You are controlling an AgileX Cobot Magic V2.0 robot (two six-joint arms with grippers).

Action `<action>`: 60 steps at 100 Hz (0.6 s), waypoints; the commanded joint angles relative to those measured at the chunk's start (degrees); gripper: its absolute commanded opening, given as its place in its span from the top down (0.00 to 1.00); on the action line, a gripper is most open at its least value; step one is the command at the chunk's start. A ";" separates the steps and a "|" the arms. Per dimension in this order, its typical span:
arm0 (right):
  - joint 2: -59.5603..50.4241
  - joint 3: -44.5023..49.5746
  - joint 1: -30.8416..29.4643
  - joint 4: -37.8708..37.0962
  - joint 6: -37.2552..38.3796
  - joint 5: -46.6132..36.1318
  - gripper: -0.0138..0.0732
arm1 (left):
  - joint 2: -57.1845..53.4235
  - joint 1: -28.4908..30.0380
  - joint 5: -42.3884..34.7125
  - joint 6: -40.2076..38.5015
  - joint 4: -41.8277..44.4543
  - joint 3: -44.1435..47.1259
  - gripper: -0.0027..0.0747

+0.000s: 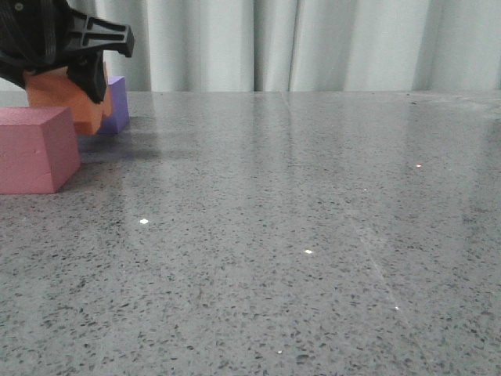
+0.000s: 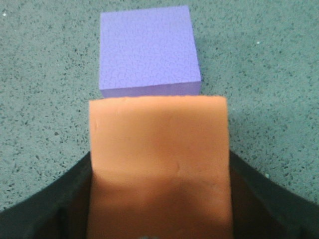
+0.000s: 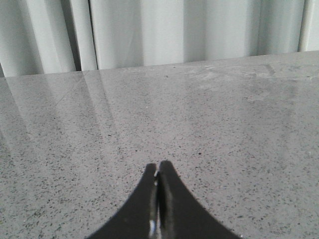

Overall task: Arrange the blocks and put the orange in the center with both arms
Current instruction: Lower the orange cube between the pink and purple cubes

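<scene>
A: Left gripper (image 1: pixel 74 63) jaws clamp the orange cube (image 2: pixel 158 164), lifted just beside the purple cube (image 2: pixel 149 50), likely for centring.

B: Right gripper (image 3: pixel 157 184) jaws pressed together, empty. Pink-red cube (image 1: pixel 35 149) on the worktop (image 1: pixel 313 235).

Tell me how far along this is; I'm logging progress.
Nothing looks finished. In hand: the left gripper holds the orange cube beside the purple cube. Left: set it down between purple and the pink-red cube. The right gripper is idle, jaws shut.
</scene>
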 commanded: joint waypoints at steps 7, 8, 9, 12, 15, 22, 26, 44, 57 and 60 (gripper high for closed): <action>-1.44 -0.77 -0.41 -0.01 -0.42 -4.49 0.92 | -1.32 0.11 -2.18 -0.29 1.40 -1.44 0.64; -1.44 -0.77 -0.41 -0.01 -0.42 -4.49 0.92 | -1.32 0.11 -2.18 -0.29 1.40 -1.44 0.64; -1.44 -0.77 -0.41 -0.01 -0.42 -4.49 0.92 | -1.29 0.11 -2.18 -0.29 1.40 -1.44 0.64; -1.44 -0.77 -0.41 -0.01 -0.42 -4.49 0.92 | -1.07 0.11 -2.18 -0.29 1.40 -1.44 0.64; -1.44 -0.77 -0.41 -0.01 -0.42 -4.49 0.92 | -0.92 0.11 -2.18 -0.29 1.40 -1.44 0.64; -1.44 -0.77 -0.41 -0.01 -0.42 -4.49 0.92 | -0.67 0.11 -2.18 -0.29 1.40 -1.44 0.64; -1.44 -0.77 -0.41 -0.01 -0.42 -4.49 0.92 | -0.53 0.11 -2.18 -0.29 1.40 -1.44 0.64; -1.44 -0.77 -0.41 -0.01 -0.42 -4.49 0.92 | 0.50 0.11 -2.07 -0.29 1.30 -1.44 0.64; -1.44 -0.77 -0.41 -0.01 -0.42 -4.49 0.92 | 1.04 0.11 -1.58 -0.29 1.19 -1.44 0.64; -1.44 -0.77 -0.41 -0.01 -0.42 -4.49 0.92 | 1.20 0.11 -1.40 -0.29 1.19 -1.44 0.64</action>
